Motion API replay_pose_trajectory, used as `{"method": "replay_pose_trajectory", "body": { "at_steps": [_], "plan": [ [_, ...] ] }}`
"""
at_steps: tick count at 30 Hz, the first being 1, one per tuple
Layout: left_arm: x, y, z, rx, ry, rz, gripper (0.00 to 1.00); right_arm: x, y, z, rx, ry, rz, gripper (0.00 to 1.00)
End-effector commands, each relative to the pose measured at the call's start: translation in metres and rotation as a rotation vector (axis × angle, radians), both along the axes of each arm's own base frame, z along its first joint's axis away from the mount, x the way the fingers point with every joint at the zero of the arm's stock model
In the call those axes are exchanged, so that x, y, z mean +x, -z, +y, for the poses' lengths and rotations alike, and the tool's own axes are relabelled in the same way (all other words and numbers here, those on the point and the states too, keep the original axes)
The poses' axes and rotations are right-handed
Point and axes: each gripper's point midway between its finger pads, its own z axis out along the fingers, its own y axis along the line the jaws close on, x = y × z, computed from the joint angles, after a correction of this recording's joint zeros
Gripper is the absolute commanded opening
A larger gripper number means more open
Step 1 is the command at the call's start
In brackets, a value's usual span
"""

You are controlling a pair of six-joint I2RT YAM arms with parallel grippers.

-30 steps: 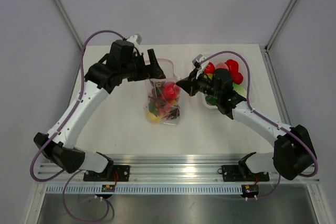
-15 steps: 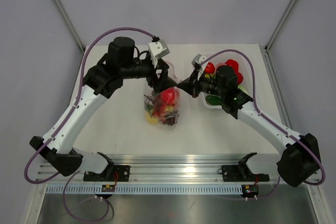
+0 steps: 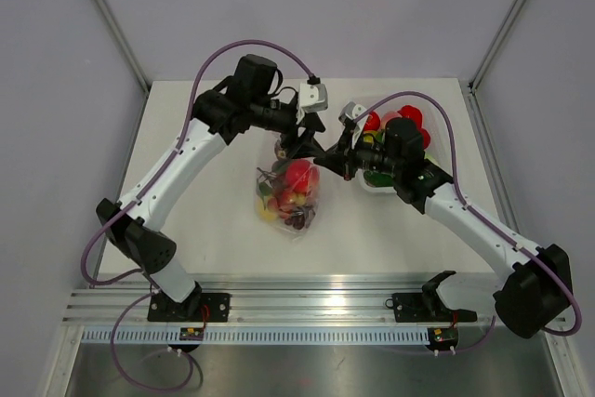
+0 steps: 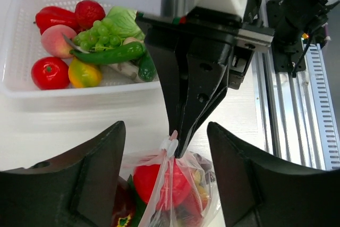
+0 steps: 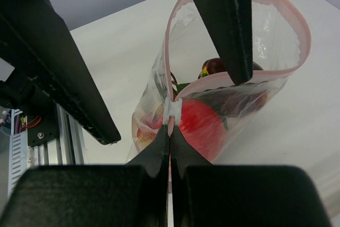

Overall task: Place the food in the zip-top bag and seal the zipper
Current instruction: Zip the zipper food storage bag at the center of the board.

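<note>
Zip-top bag [image 3: 290, 194] on white table [image 3: 372, 234]; grey walls [image 3: 297, 16]; rail [image 3: 316, 302] along near edge.

There is 1 zip-top bag [image 3: 290, 194] and 1 white basket [image 4: 79, 93]. The basket holds 1 tomato [image 4: 49, 73], 1 peach [image 4: 56, 41], 1 strawberry [image 4: 88, 13], 1 long red piece [image 4: 53, 17], 1 yellow-orange fruit [image 4: 84, 74], 1 bunch of green grapes [image 4: 101, 34], 1 lettuce [image 4: 125, 20] and 1 long green pepper [image 4: 109, 54]. The pieces in the bag overlap too much to count.

Robotics lab test cell — white table [image 3: 214, 230] enclosed by grey panels [image 3: 307, 6] on metal struts [image 3: 107, 11]; arms [image 3: 177, 160] bolted to aluminium rail [image 3: 316, 304].
</note>
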Motion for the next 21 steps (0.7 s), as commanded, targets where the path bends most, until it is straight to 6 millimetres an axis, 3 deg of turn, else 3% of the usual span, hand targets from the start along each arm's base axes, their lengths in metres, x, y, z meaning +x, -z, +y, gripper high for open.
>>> {"method": "replay_pose_trajectory", "body": {
  "at_steps": [1,2,5,12,21],
  "plan": [
    [-0.016,-0.013,-0.002,-0.010,0.130,-0.019,0.63,-0.010,-0.047,0.002,0.067,-0.043,-0.125,0.00],
    [-0.017,-0.020,-0.002,-0.016,0.149,-0.038,0.57,-0.010,-0.046,0.002,0.065,-0.043,-0.123,0.00],
    [-0.020,-0.010,0.000,0.015,0.170,-0.007,0.52,-0.011,-0.046,0.002,0.066,-0.046,-0.122,0.00],
    [-0.034,0.002,0.010,0.027,0.207,0.030,0.52,-0.011,-0.046,0.001,0.059,-0.045,-0.123,0.00],
    [-0.029,0.009,0.007,0.036,0.184,0.066,0.48,-0.011,-0.047,0.002,0.060,-0.048,-0.120,0.00]
  ]
}}
